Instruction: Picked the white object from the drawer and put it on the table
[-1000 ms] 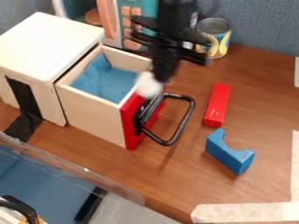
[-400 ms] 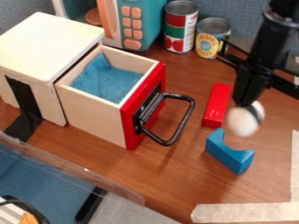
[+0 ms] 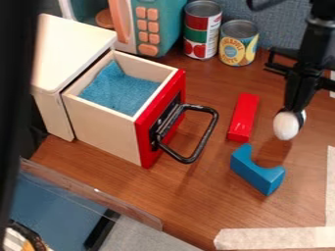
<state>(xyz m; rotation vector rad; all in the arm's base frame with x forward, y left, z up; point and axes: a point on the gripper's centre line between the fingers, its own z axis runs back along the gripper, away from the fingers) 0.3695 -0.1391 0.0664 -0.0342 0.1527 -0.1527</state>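
Note:
At the right side, my gripper (image 3: 294,110) hangs down shut on the white object (image 3: 286,125), an egg-shaped thing whose lower part shows below the fingertips. It is to the right of the red block; whether it touches the table (image 3: 203,181) I cannot tell. The drawer (image 3: 105,126) stands open at the left, with a red front, a black handle and a blue cloth inside.
A red block (image 3: 243,117) and a blue arched block (image 3: 256,171) lie between drawer and gripper. Two cans (image 3: 203,30) and a toy microwave (image 3: 154,24) stand at the back. A dark blurred shape crosses the left edge.
My gripper has moved right from beside the drawer's front, carrying the white object past the red block. The dark shape at the left edge has come into view.

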